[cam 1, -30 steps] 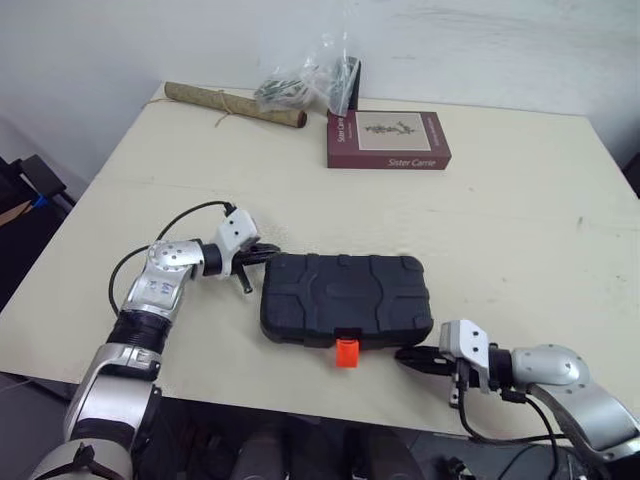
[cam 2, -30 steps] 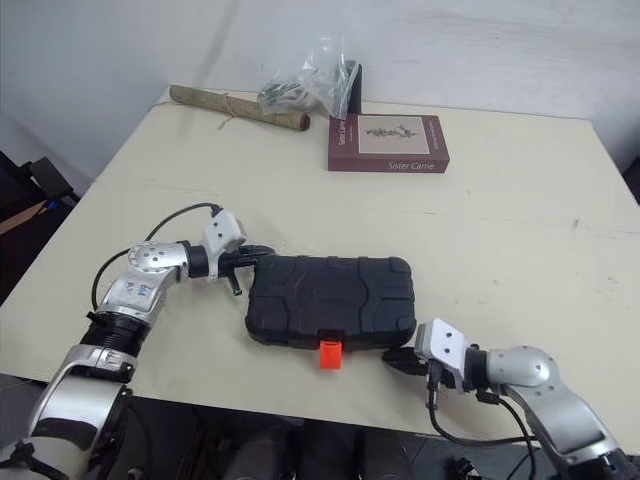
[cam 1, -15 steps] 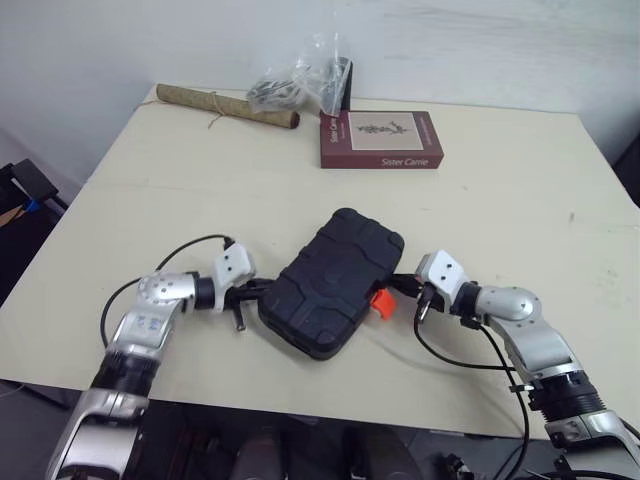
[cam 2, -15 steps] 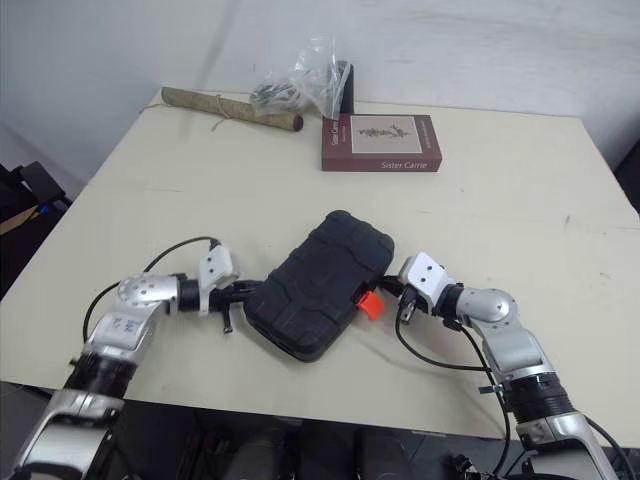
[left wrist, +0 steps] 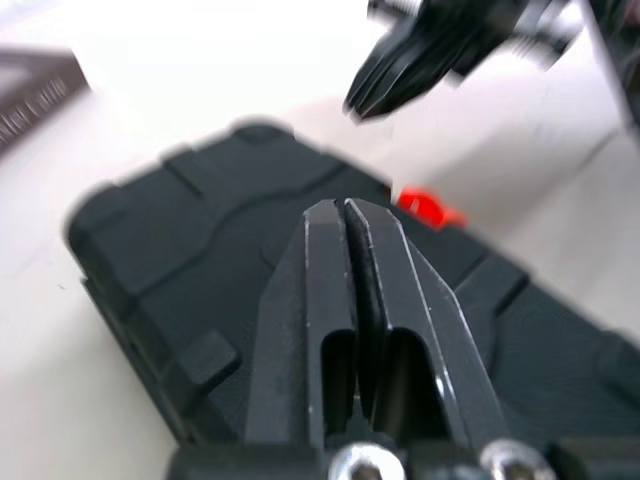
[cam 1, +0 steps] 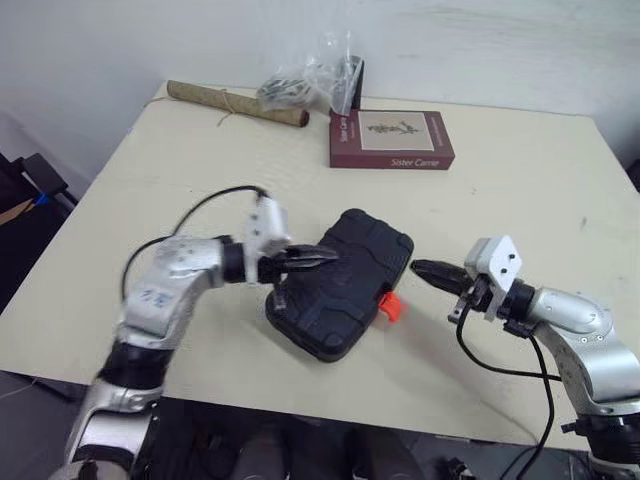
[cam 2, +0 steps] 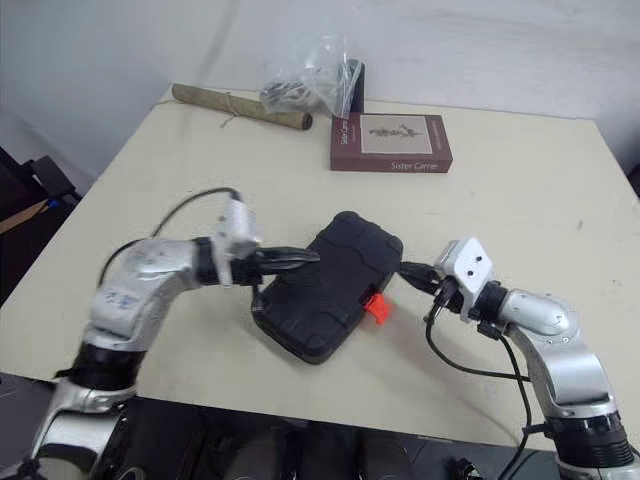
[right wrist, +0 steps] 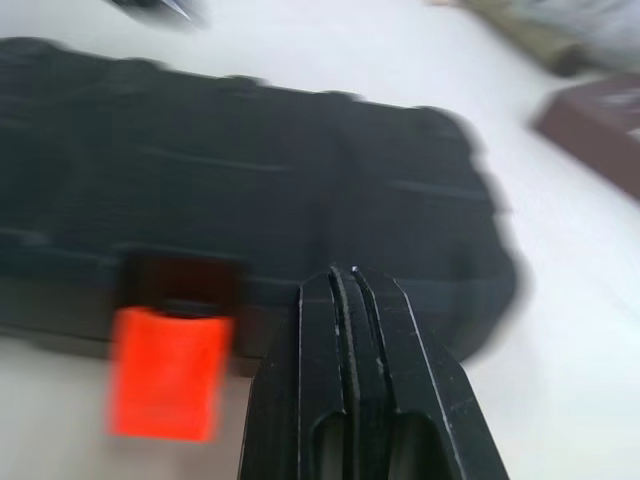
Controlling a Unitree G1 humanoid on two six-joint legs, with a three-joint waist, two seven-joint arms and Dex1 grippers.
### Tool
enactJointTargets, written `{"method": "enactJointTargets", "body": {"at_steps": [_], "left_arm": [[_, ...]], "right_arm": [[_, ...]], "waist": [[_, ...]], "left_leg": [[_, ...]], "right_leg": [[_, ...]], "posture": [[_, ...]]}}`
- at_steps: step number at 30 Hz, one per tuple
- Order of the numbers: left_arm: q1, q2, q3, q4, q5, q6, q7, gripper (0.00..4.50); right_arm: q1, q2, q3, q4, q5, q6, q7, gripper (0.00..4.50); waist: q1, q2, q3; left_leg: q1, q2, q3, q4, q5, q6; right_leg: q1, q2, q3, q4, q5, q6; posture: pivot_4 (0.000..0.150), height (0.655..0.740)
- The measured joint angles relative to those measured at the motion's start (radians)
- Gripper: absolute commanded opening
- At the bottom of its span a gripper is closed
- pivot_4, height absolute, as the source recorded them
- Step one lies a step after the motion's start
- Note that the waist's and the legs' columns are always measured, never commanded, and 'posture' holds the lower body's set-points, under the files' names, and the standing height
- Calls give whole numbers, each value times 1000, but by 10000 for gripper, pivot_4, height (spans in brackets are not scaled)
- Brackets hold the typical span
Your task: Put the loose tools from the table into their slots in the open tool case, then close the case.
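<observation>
Black case [cam 1: 340, 285], lid shut, lying askew on the table [cam 1: 520, 190] near its front middle, orange latch [cam 1: 389, 307] on the side turned toward the right arm. Left gripper [cam 1: 328, 254] over the case's top, reaching in from the left, fingers pressed together on nothing; contact with the lid not clear. Right gripper [cam 1: 420, 268] just beside the case's right edge, near the latch but apart from it, fingers likewise clenched and empty. Well behind, along the table's far edge: maroon book [cam 1: 392, 140], brown roll [cam 1: 235, 104], clear bag [cam 1: 315, 80].
</observation>
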Motion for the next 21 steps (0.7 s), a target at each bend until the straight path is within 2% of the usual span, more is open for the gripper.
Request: {"method": "enactJointTargets", "body": {"at_steps": [3, 11, 21], "left_arm": [[-45, -58, -58, 108, 65, -41, 27, 552], [-48, -49, -109, 110, 100, -46, -17, 552], [-25, -46, -50, 83, 94, 38, 33, 552]], "right_arm": [[-50, -4, 66, -13, -13, 20, 26, 0], [-59, -10, 118, 13, -81, 8, 36, 0], [196, -56, 64, -30, -95, -7, 29, 0]], "waist": [[-2, 0, 0], [1, 1, -2], [-2, 5, -5]], "left_leg": [[0, 0, 1, 0, 0, 0], [4, 0, 0, 0, 0, 0], [5, 0, 1, 0, 0, 0]], "right_leg": [[-1, 0, 1, 0, 0, 0], [3, -1, 1, -1, 0, 0], [4, -1, 3, -1, 0, 0]], "posture": [[1500, 7400], [1500, 7400], [1500, 7400]]}}
